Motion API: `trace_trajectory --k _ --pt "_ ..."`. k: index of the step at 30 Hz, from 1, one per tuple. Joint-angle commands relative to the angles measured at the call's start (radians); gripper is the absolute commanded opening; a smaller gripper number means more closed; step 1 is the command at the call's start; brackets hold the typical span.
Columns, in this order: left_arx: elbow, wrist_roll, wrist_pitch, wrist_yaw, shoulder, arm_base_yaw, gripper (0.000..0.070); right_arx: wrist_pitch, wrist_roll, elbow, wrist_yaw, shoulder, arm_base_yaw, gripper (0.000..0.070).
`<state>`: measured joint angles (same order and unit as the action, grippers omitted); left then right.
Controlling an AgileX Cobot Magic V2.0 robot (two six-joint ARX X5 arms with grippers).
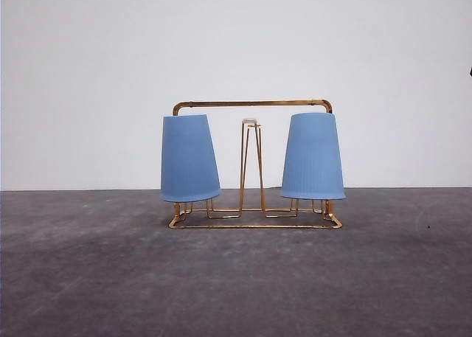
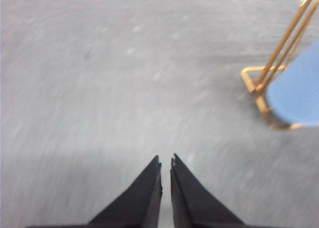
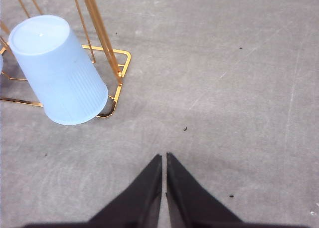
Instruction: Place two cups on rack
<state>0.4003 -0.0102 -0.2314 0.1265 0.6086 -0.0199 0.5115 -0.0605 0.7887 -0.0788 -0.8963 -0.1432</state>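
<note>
With both cups inverted on the rack [image 1: 254, 103], nothing sits between either set of fingers. Left cup [image 1: 189, 158] and right cup [image 1: 313, 155] hang mouth-down over the outer pegs, centre peg [image 1: 251, 164] bare between them. Left gripper [image 2: 166, 160]: fingers together, tips nearly touching, over bare grey surface [image 2: 99, 88]; rack corner and one cup lie ahead and off to the side, well apart. Right gripper [image 3: 164, 157]: fingers together too, the other cup ahead, off to the opposite side, apart from the tips.
</note>
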Motion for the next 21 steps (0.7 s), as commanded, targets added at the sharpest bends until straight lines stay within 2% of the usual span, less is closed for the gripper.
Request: trace_trajectory --k 1,6,9,16,21 --pt "-0.083 0.004 0.031 -0.003 -0.077 -0.011 0.0015 -0.010 -0.014 0.013 0.001 -0.003 -0.003 0.0011" --pt "-0.289 0.018 0.085 -0.003 -0.308 -0.032 0.0015 -0.009 -0.014 0.013 0.001 -0.003 -0.003 0.0011" --pt "-0.358 0.034 0.097 -0.003 -0.408 -0.032 0.0015 -0.009 -0.014 0.013 0.001 -0.003 -0.003 0.0011" --pt "-0.388 0.038 0.045 -0.030 -0.594 -0.028 0.0015 -0.009 -0.014 0.013 0.001 -0.003 -0.003 0.0011" --pt "-0.388 0.045 0.048 -0.055 -0.606 0.007 0.0015 -0.010 -0.014 0.014 0.001 -0.003 -0.003 0.0011"
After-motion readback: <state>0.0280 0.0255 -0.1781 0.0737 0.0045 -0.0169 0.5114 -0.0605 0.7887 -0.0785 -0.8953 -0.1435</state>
